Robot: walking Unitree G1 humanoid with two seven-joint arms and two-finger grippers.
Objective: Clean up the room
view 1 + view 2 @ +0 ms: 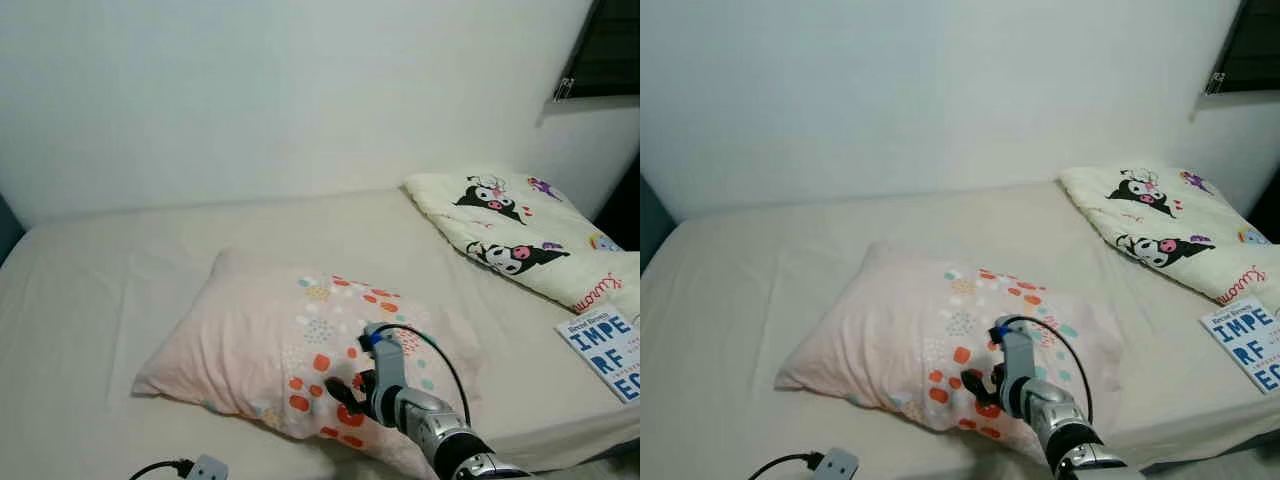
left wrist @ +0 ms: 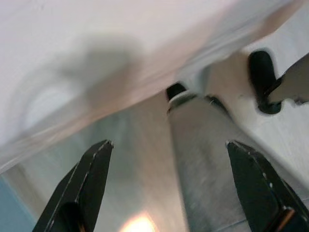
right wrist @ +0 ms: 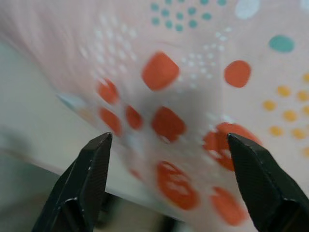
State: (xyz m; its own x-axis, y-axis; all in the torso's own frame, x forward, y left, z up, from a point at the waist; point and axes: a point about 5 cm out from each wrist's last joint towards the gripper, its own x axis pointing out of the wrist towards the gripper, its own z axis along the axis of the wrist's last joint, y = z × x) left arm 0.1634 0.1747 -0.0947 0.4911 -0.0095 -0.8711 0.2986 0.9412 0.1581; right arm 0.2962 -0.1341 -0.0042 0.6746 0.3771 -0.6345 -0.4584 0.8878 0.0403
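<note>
Pink cotton with orange, teal and yellow spots covers the pillow [image 1: 290, 350], which lies flat near the middle of the bed [image 1: 100, 300], its plain end toward 9 o'clock and its spotted end toward 3 o'clock. Just above the pillow's near edge, at about 5 o'clock from its centre, hovers the right gripper [image 1: 345, 392], its two black fingers spread wide apart; in the right wrist view those fingers [image 3: 89, 179] frame the orange blotches of the fabric with nothing between them. A black cable loops over the silver right arm [image 1: 440, 435] behind it. The left gripper [image 2: 169, 188] also has its fingers spread, seen in its own wrist view against a blurred pale surface and a person's grey trouser leg. At 7 o'clock from the pillow, at the near edge of the bed, the left gripper's grey camera mount shows with a black cord [image 1: 155, 467] attached. At 2 o'clock, against the wall [image 1: 280, 90], a folded white quilt [image 1: 520, 235] printed with black cartoon figures sits in the far corner. At 3 o'clock, near the bed's edge, a white book [image 1: 608, 350] with large blue letters lies flat.
</note>
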